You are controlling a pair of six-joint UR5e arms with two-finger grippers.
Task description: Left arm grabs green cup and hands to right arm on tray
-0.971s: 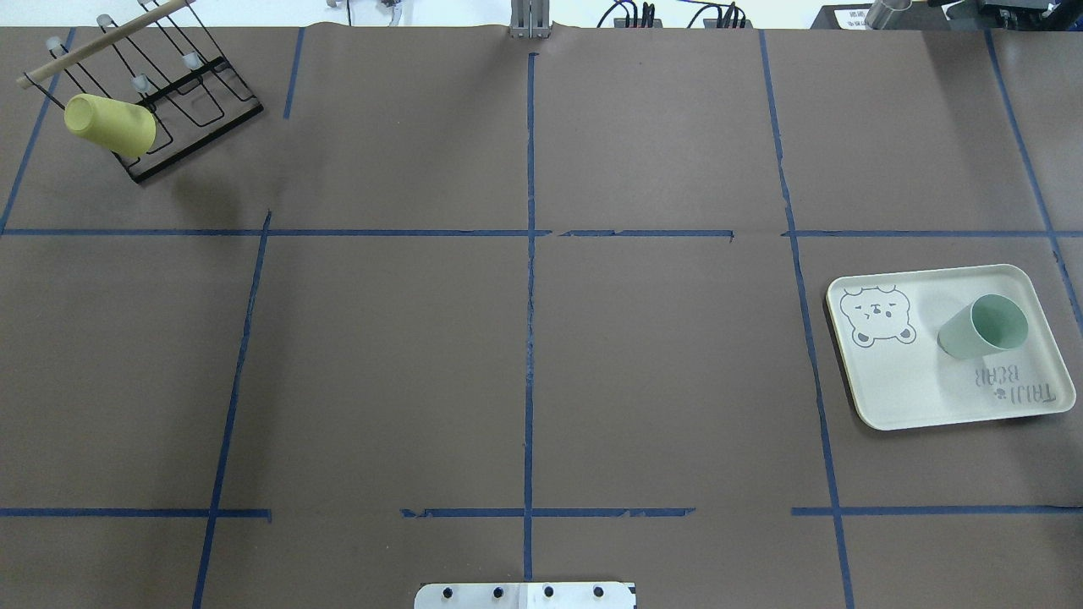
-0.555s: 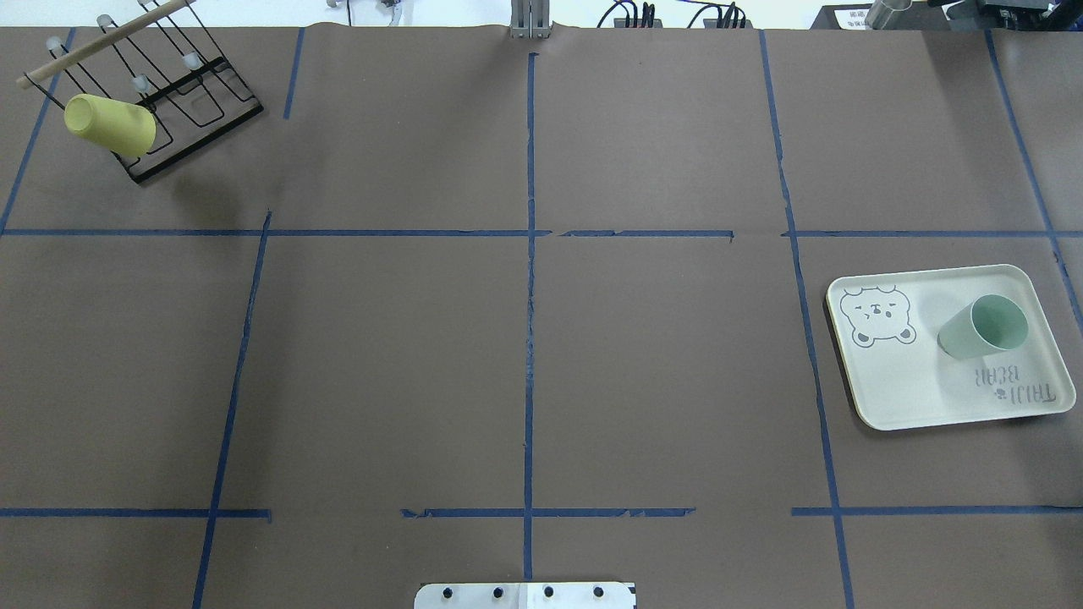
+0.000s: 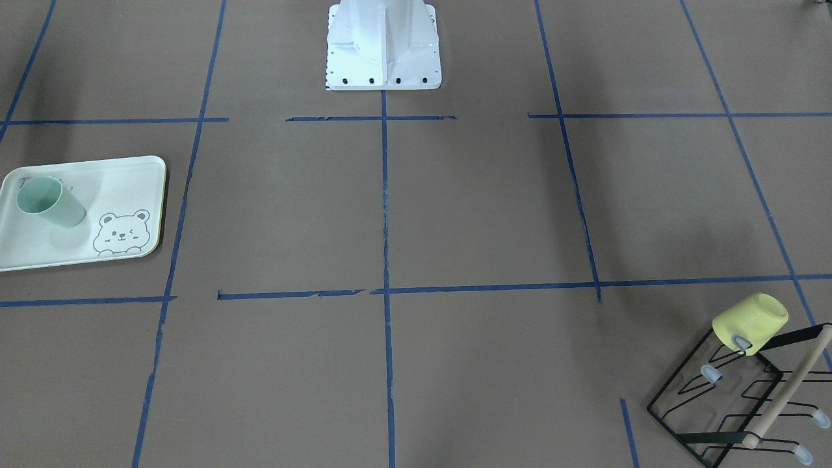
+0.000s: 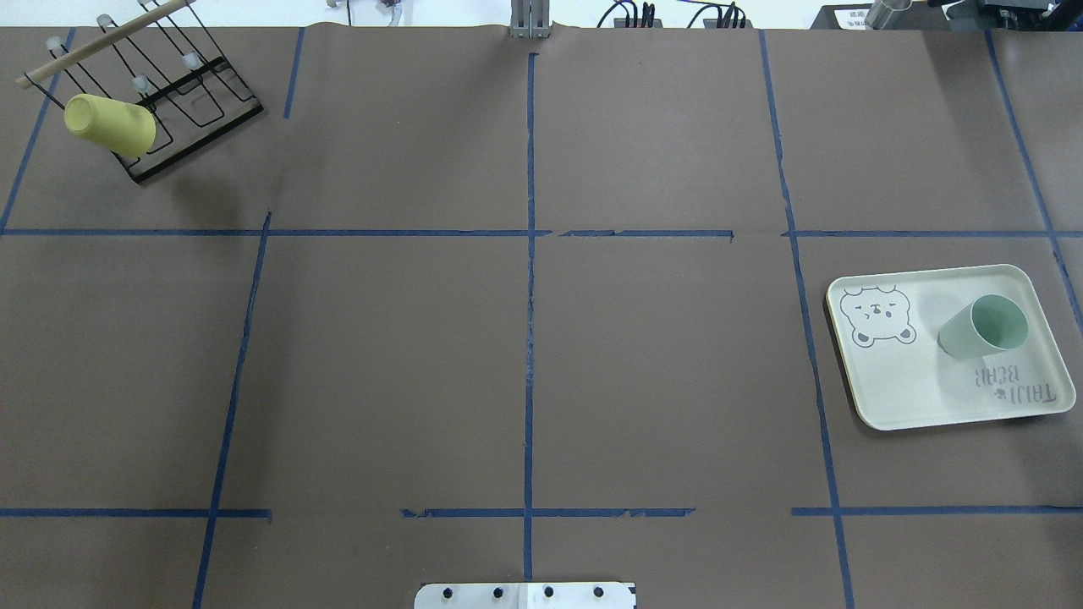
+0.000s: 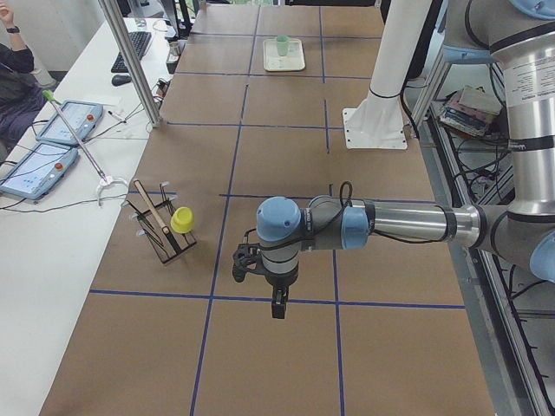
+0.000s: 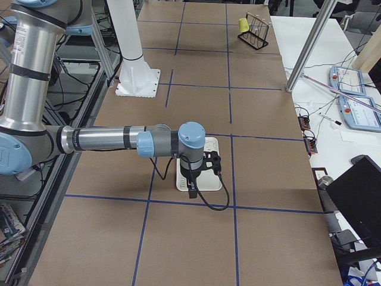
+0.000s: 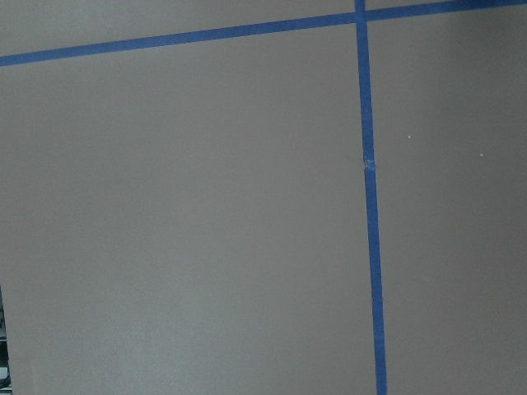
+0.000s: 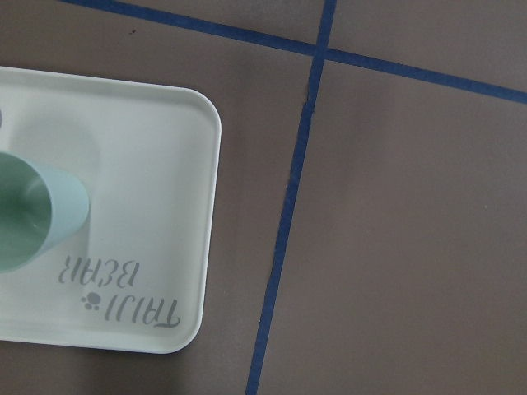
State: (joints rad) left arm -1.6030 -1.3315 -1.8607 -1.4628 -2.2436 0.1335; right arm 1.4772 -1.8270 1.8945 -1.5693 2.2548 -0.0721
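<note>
1. Green cup (image 4: 983, 327): stands upright on the tray (image 4: 914, 397), mouth up; it sits in the half of the tray away from the bear drawing, just beside the "TAIJI BEAR" lettering; nothing grips it.
2. Tray: lies flat on the brown table cover (image 4: 660, 355); a blue tape line (image 4: 816, 389) runs just beside its bear-side rim.
3. Right arm (image 6: 101, 142): seen only from the right side camera; forearm stretched level, wrist bent down above the tray.
4. Right gripper (image 6: 191, 192): points down and overlaps the tray's near edge in that side view, hiding part of it; cannot tell whether its fingers are spread or closed; its wrist camera looks down on one rounded tray corner, the lettering, and the cup cut off at the picture's edge.
5. Left arm (image 5: 399, 224): seen only from the left side camera; forearm level, wrist turned down; well apart from the tray, which shows small at the table's far end.
6. Left gripper (image 5: 277, 308): hangs pointing down over the table cover, far from the tray; cannot tell whether it is released or clenched; its wrist camera shows only brown cover and crossing tape lines.
7. Yellow cup (image 4: 110, 124): tipped on a black wire rack (image 4: 199, 106), at the corner of the table farthest from the tray.
8. White robot base (image 3: 383, 45): well apart from the tray.
</note>
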